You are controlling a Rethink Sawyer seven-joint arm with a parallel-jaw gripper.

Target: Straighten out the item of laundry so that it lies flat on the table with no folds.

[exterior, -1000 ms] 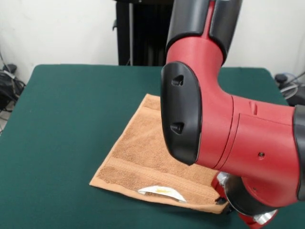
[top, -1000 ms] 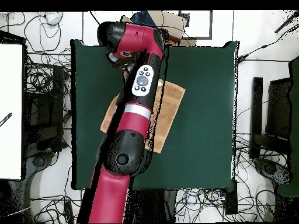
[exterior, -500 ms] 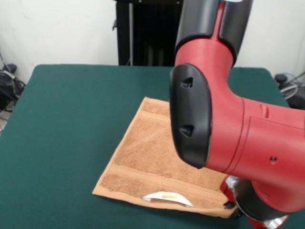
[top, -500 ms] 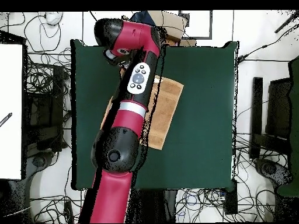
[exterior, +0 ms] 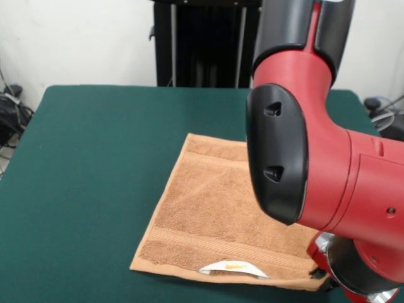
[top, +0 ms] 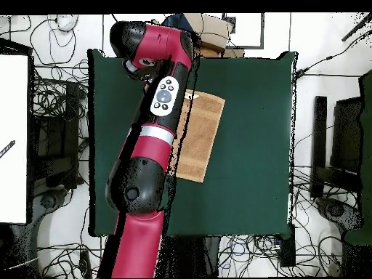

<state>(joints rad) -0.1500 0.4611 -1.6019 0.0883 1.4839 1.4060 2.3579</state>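
Front view, left to right: bare green table [exterior: 88, 164]; then the orange-tan towel [exterior: 214, 208], spread on the tabletop right of centre, turned a little askew to the table edges, woven band running across its near part; white label with a yellow mark [exterior: 232, 269] at the near hem; far-right part of the towel hidden behind the red and black arm [exterior: 315, 158], which fills the right side and drops past the towel's near right corner. Gripper hidden below the arm's wrist; cannot tell whether the jaws are apart or together.

Overhead view, left to right: arm [top: 149, 145] slanting up the table's [top: 254, 145] left half, covering the towel's [top: 200, 138] left edge; rest of the towel flat beside it; bare green cloth beyond.
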